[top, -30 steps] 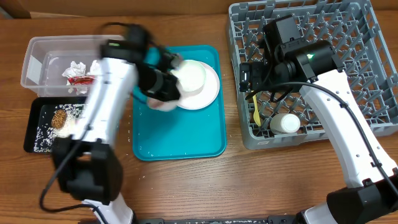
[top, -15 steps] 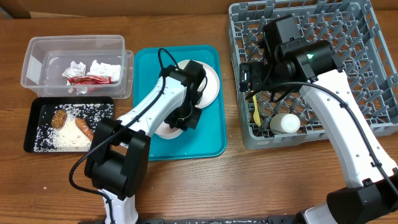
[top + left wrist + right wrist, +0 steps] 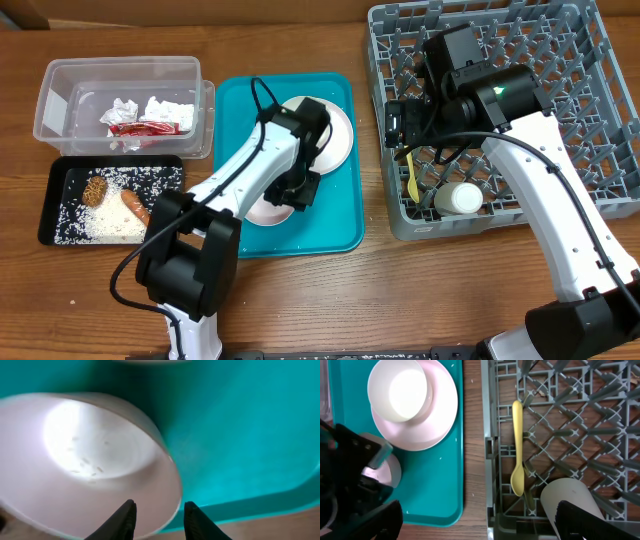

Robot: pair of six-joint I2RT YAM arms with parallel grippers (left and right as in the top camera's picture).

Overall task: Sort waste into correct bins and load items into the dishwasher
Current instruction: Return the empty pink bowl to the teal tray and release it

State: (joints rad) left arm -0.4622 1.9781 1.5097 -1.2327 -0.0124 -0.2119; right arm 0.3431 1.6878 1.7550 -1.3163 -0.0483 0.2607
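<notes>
Now the left gripper (image 3: 159, 520), back from the black tray (image 3: 48, 200) at the left, is releasing the small white bowl (image 3: 265, 212) on the teal tray's (image 3: 335, 225) near part, fingers (image 3: 125, 520) opening around its rim, only stray rice grains (image 3: 85, 462) inside, so it looks emptied and due for the dish rack (image 3: 600, 150).

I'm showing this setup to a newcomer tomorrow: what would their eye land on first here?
The large grey plastic dish rack fills the right side, with a yellow plastic spoon and a small white cup lying in its corner nearest the tray. At centre, the left gripper straddles the rim of a small white round bowl over the teal serving tray.
</notes>
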